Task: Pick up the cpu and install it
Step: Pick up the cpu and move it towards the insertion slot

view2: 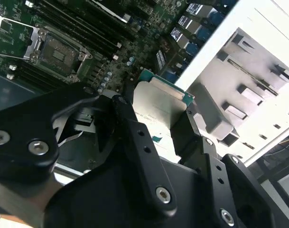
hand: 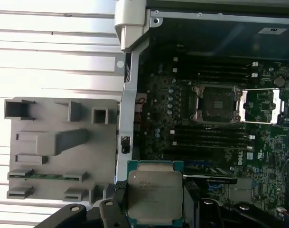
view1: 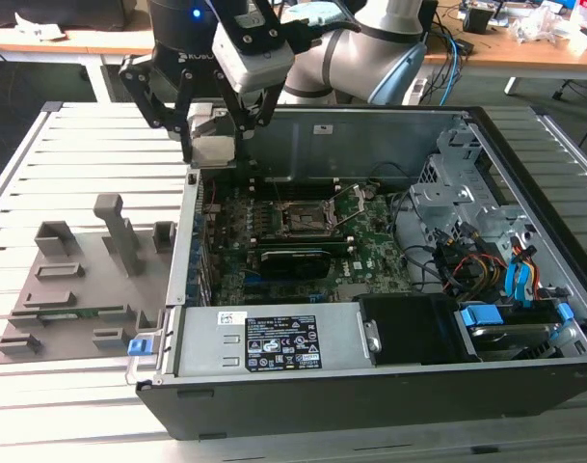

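Above the case wall [hand: 127, 109], claw [hand: 156, 198] clamped on cpu [hand: 155, 190], level, silver top upward; square outline

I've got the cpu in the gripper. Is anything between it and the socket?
Nothing visible stands in the way. The gripper holds the cpu raised beside the case wall. The socket is open, with its retention frame swung aside. Only low parts on the motherboard lie between them.

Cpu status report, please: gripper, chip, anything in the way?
Gripper shut on the cpu, held above the case edge. Socket open, empty. Nothing seen between them.
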{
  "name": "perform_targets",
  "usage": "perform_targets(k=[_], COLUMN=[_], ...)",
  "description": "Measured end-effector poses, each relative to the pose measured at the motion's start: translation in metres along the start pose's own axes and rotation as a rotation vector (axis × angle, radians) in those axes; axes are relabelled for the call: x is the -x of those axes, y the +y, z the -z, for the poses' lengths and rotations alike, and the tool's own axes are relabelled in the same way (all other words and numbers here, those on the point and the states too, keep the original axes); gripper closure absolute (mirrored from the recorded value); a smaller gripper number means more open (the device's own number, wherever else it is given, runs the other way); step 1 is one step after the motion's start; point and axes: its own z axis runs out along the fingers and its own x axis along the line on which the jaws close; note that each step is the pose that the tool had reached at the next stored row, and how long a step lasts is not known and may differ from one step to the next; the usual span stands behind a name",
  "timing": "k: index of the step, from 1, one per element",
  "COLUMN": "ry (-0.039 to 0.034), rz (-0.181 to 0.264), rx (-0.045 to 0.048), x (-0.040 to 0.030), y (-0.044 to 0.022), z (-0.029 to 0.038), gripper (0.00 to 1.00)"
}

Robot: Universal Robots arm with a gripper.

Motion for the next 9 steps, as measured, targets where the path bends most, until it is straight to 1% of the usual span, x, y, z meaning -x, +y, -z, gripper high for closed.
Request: perform_targets(k=[2,4,5,7,9], ry=[0.0003,0.0005,0.0006,0.0007,0.0007], rz=[0.0,0.0,0.0,0.0,0.0], rx=[0.0028,0.0032,0.003,0.003,0.0031], x=[0.0047,0.0073,0.0106,0.0138,0.0212], y=[0.0006,0.0011,0.0022,0.0033,0.0055], z=[-0.0012,-0.0018,-0.0021,-0.0022,-0.0025], gripper=[0.45,0.45,0.45,0.45,0.45])
